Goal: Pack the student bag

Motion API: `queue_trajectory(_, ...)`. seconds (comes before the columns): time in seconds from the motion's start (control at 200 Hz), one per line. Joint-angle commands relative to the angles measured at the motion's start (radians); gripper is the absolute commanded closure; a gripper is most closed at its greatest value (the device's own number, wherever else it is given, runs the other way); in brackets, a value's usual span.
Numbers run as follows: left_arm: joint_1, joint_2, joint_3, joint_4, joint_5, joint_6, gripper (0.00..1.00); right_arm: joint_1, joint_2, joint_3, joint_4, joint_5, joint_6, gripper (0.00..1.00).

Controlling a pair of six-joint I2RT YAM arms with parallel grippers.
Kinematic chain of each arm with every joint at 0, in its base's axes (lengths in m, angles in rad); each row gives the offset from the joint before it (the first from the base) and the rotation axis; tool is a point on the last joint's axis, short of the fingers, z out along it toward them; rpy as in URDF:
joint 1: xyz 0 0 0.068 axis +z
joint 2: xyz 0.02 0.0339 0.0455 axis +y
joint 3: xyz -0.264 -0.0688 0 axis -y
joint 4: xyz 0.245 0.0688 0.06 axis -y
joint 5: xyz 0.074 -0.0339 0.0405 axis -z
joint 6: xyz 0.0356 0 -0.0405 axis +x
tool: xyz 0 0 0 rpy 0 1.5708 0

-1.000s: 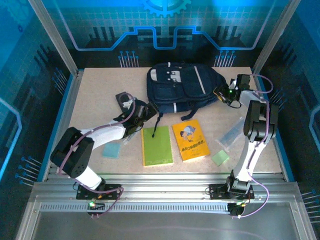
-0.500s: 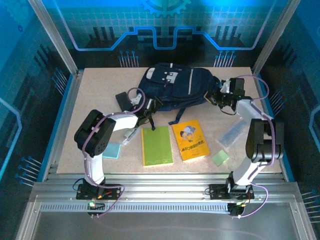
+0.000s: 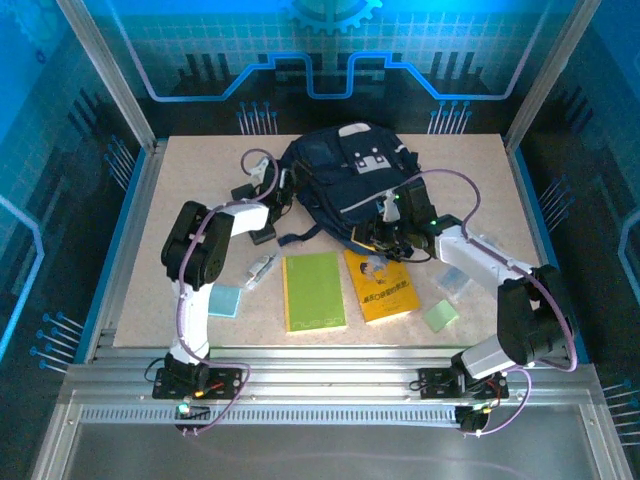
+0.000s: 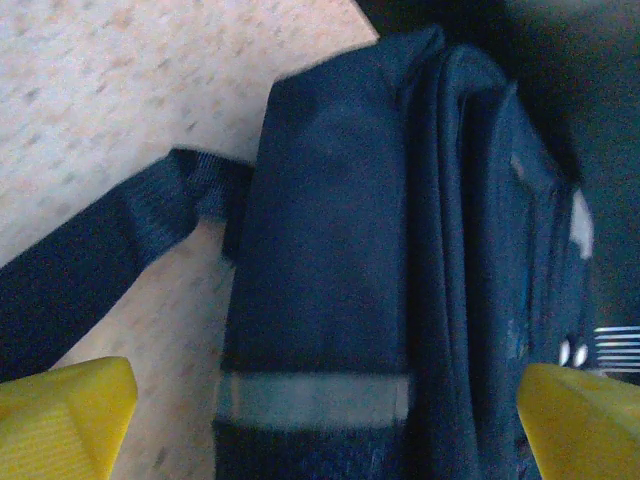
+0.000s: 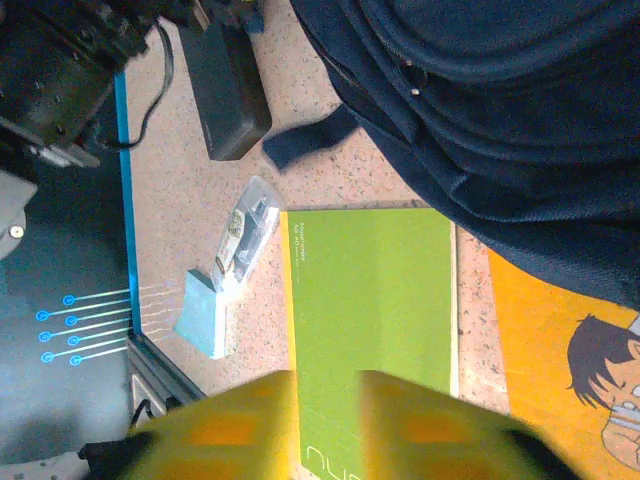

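Student bag (image 3: 345, 172) lies at the far middle of the table (image 3: 185, 170), grey patches facing up.

We note the left gripper (image 3: 282, 190) at the bag's left flank, its fingers (image 4: 60, 415) spread wide. In the left wrist view the bag's side panel, with its pale band, sits between them. We cannot tell whether either finger touches it. A dark strap (image 4: 90, 270) trails left across the tabletop.

Right gripper (image 5: 325, 400) hovers at the bag's near edge, jaws slightly parted with nothing between them. In the right wrist view the bag lies beyond the tips and to their right, its hem meeting the top edge of the orange book (image 3: 385, 292). Green notebook (image 5: 370, 320) lies under the tips.

Black case (image 5: 225, 90), clear packet (image 5: 245, 235) and pale blue pad (image 5: 205, 315) lie left of the notebook.
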Motion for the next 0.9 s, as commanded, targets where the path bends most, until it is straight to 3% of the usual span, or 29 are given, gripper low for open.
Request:
queue_trajectory(0.0,0.041,0.017,0.073,-0.024,0.063,0.048,0.01,-0.020,-0.024,0.091,-0.113,0.045,-0.065,0.49)
queue_trajectory(0.175,0.074,-0.112,0.007,-0.156,0.086,0.118,0.01,-0.153,0.009,0.216,-0.244,0.126,-0.232,0.33)
queue_trajectory(0.265,0.065,-0.192,-0.069,-0.220,0.162,0.091,0.01,-0.248,0.071,0.264,-0.247,0.158,-0.310,0.25)
queue_trajectory(0.455,-0.050,-0.313,-0.285,-0.182,0.174,-0.043,0.01,-0.410,0.348,0.471,-0.242,0.199,-0.442,0.04)
queue_trajectory(0.58,-0.138,-0.303,-0.324,-0.163,0.149,-0.136,0.01,-0.447,0.568,0.647,-0.283,0.168,-0.479,0.00)
queue_trajectory(0.655,-0.166,-0.269,-0.329,-0.115,0.146,-0.186,0.01,-0.465,0.666,0.702,-0.269,0.088,-0.477,0.00)
queue_trajectory(0.77,-0.177,-0.197,-0.273,-0.075,0.156,-0.184,0.01,-0.471,0.704,0.695,-0.214,-0.056,-0.444,0.16)
queue_trajectory(0.83,-0.176,-0.161,-0.237,-0.056,0.155,-0.170,0.01,-0.468,0.662,0.630,-0.151,-0.121,-0.413,0.32)
queue_trajectory(0.895,-0.170,-0.122,-0.192,-0.021,0.156,-0.146,0.01,-0.462,0.596,0.555,-0.109,-0.162,-0.380,0.56)
